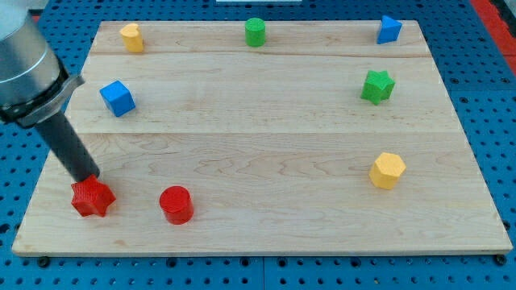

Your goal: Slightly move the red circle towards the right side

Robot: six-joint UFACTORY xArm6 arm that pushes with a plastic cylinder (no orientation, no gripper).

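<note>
My tip (90, 180) sits at the near-left corner of the board (266, 234), right at the top edge of the red star (91, 198). Looks like contact, can't confirm. It's a bare rod holding nothing, and it leans up and left into the grey arm body at the far-left of frame.

Key relation: the red circle (176, 204) is to the right of my tip and slightly nearer, just beside the red star but with a clear gap. So my tip is already on the circle's left side, which is correct for a rightward push, but the star lies partly between them. My read: drop a bit nearer, clear the star, then a short nudge right. Risk is dragging the star along.

Rest, left to right:
- blue cube (118, 98), left, mid-depth
- yellow block (131, 37), far left
- green cylinder (255, 32), far centre
- green star (377, 86), right
- yellow hexagon (388, 170), right, nearer
- blue block (389, 29), far right

Path to the circle's right is open.
</note>
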